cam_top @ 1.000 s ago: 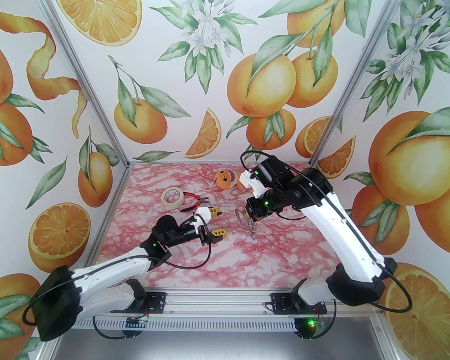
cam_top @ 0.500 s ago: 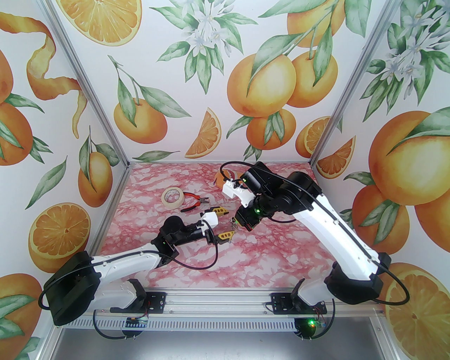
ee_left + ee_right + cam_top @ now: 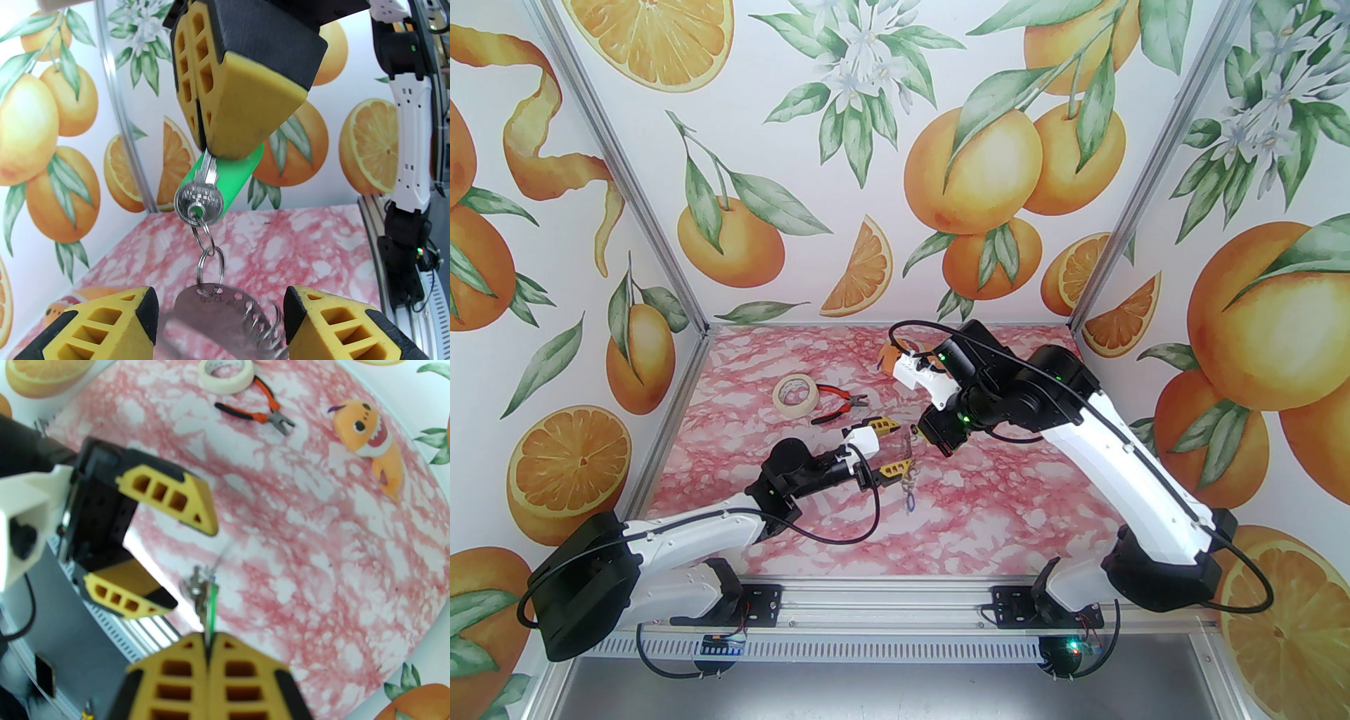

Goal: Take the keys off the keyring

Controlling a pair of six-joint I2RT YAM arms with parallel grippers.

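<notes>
Just right of the red-handled pliers (image 3: pixel 837 406), above the pink marbled surface (image 3: pixel 1012 506), the right arm's fingers (image 3: pixel 207 146) pinch the bright green plastic key tag (image 3: pixel 233 182). The grey metal keyring (image 3: pixel 214 306) dangles beneath, between the left arm's fingers (image 3: pixel 112 320), parted and empty.

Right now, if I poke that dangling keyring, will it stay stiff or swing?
Probably swings: the keyring hangs by loose linked rings from the green key tag in the right gripper. Likely floppy and light: thin rings carry it.
</notes>
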